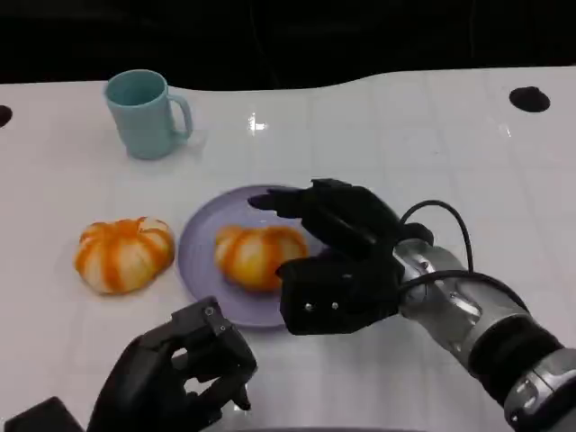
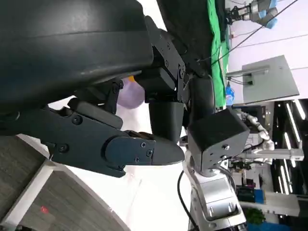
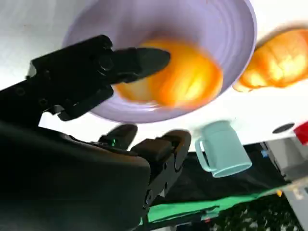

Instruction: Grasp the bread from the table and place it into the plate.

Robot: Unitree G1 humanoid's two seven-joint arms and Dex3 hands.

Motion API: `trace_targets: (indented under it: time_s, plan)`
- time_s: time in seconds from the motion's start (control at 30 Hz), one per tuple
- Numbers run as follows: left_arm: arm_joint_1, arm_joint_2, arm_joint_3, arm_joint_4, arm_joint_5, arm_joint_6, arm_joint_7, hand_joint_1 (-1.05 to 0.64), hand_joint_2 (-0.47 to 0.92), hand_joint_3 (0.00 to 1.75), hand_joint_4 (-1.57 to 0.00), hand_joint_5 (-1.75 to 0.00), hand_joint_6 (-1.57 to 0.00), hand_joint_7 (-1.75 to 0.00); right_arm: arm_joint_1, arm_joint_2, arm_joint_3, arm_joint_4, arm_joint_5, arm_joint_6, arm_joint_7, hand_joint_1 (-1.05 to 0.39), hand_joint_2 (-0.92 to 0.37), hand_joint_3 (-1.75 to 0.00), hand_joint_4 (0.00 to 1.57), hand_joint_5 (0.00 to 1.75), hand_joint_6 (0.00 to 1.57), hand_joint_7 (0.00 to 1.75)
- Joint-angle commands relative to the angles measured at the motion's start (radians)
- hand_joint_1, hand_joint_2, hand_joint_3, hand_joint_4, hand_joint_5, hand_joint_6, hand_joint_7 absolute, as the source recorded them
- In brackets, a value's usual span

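Your right hand (image 1: 337,261) hovers over the right part of the plate (image 1: 202,261), fingers spread and holding nothing, with one bread (image 1: 259,255) lying in the plate. A second bread (image 1: 123,253) sits on the table left of the plate, a cup (image 1: 144,113) beyond it. Your left hand (image 1: 184,373), fingers curled in on nothing, rests near the plate's front edge.

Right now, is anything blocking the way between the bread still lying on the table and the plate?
Nothing visible does. The bread on the table lies just beside the purple plate, with only bare white table between them. The plate already carries another bread, and the right hand hovers at its right side, fingers apart.
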Motion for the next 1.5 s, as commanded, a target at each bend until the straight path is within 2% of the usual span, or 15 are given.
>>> trace_targets:
  time_s: [0.03, 0.23, 0.43, 0.7, 0.9, 0.97, 1.17, 1.2, 1.23, 1.3, 1.33, 1.37, 1.4, 1.43, 1.5]
  plan:
    - [0.002, 0.011, 0.004, -0.005, 0.0, 0.0, 0.007, -0.53, 0.92, 0.33, -0.65, -1.75, -0.58, -1.53, 0.03, -0.041, 0.002, -0.093, 0.008, 0.016, 0.045, -0.71, -0.92, -0.3, 0.0, 0.2, 0.2, 0.0]
    - [0.005, 0.013, 0.004, -0.012, 0.007, 0.002, 0.012, -0.55, 0.92, 0.33, -0.66, -1.75, -0.59, -1.53, 0.093, -0.082, -0.003, -0.235, 0.013, 0.049, 0.111, -0.74, -0.92, -0.32, 0.0, 0.23, 0.18, 0.0]
    - [0.003, 0.011, 0.002, -0.005, 0.004, -0.01, 0.008, -0.53, 0.92, 0.33, -0.65, -1.75, -0.59, -1.53, 0.183, -0.142, -0.028, -0.399, 0.042, 0.037, 0.153, -0.69, -0.92, -0.28, 0.0, 0.3, 0.19, 0.0]
    - [0.002, 0.009, 0.003, -0.012, 0.003, 0.011, 0.015, -0.54, 0.92, 0.32, -0.66, -1.75, -0.59, -1.54, 0.336, -0.232, -0.085, -0.617, 0.087, 0.0, 0.17, -0.65, -0.92, -0.22, 0.0, 0.5, 0.25, 0.03]
    - [-0.001, 0.007, 0.002, -0.009, 0.006, 0.005, 0.015, -0.54, 0.92, 0.33, -0.66, -1.75, -0.59, -1.54, 0.474, -0.301, -0.147, -0.766, 0.136, -0.03, 0.187, -0.59, -0.92, -0.17, 0.03, 0.59, 0.32, 0.06]
    - [-0.003, 0.008, 0.002, -0.008, 0.005, 0.008, 0.016, -0.54, 0.92, 0.33, -0.66, -1.75, -0.58, -1.55, 0.525, -0.324, -0.174, -0.795, 0.151, -0.062, 0.17, -0.54, -0.92, -0.14, 0.09, 0.64, 0.38, 0.08]
    - [-0.004, 0.01, 0.004, -0.011, 0.003, 0.017, 0.021, -0.55, 0.92, 0.32, -0.66, -1.75, -0.58, -1.54, 0.643, -0.344, -0.249, -0.838, 0.195, -0.144, 0.125, -0.41, -0.91, -0.06, 0.32, 0.8, 0.59, 0.16]
    - [-0.004, 0.011, 0.005, -0.01, 0.002, 0.017, 0.02, -0.55, 0.92, 0.32, -0.66, -1.75, -0.58, -1.54, 0.662, -0.34, -0.263, -0.838, 0.199, -0.167, 0.102, -0.38, -0.9, -0.05, 0.38, 0.84, 0.64, 0.19]
    - [-0.005, 0.011, 0.006, -0.009, 0.001, 0.017, 0.02, -0.55, 0.92, 0.32, -0.66, -1.75, -0.58, -1.54, 0.677, -0.335, -0.277, -0.835, 0.204, -0.189, 0.081, -0.29, -0.89, -0.04, 0.54, 0.93, 0.79, 0.27]
    - [-0.007, 0.012, 0.007, -0.007, 0.001, 0.015, 0.019, -0.55, 0.92, 0.33, -0.66, -1.75, -0.58, -1.54, 0.701, -0.325, -0.296, -0.828, 0.216, -0.217, 0.053, -0.21, -0.88, -0.04, 0.68, 1.01, 0.91, 0.34]
    - [-0.007, 0.012, 0.007, -0.006, 0.001, 0.014, 0.019, -0.55, 0.92, 0.33, -0.66, -1.75, -0.58, -1.54, 0.714, -0.323, -0.305, -0.827, 0.224, -0.224, 0.047, -0.14, -0.87, -0.08, 0.73, 1.2, 0.96, 0.5]
    - [-0.008, 0.011, 0.008, -0.005, 0.0, 0.014, 0.018, -0.55, 0.92, 0.33, -0.66, -1.75, -0.58, -1.54, 0.725, -0.323, -0.312, -0.828, 0.229, -0.228, 0.043, -0.12, -0.83, -0.19, 0.73, 1.34, 0.92, 0.68]
    - [-0.008, 0.011, 0.008, -0.004, -0.001, 0.013, 0.018, -0.55, 0.92, 0.33, -0.66, -1.75, -0.58, -1.54, 0.738, -0.324, -0.32, -0.83, 0.229, -0.232, 0.034, -0.1, -0.72, -0.42, 0.73, 1.43, 0.87, 0.84]
    - [-0.008, 0.011, 0.009, -0.005, -0.001, 0.016, 0.019, -0.54, 0.92, 0.33, -0.66, -1.75, -0.58, -1.54, 0.749, -0.326, -0.327, -0.832, 0.226, -0.237, 0.027, -0.09, -0.57, -0.73, 0.72, 1.53, 0.82, 0.99]
    - [-0.008, 0.012, 0.01, -0.005, -0.002, 0.018, 0.019, -0.54, 0.92, 0.33, -0.66, -1.75, -0.58, -1.54, 0.767, -0.33, -0.336, -0.84, 0.223, -0.244, 0.022, -0.07, -0.46, -0.94, 0.69, 1.62, 0.76, 1.13]
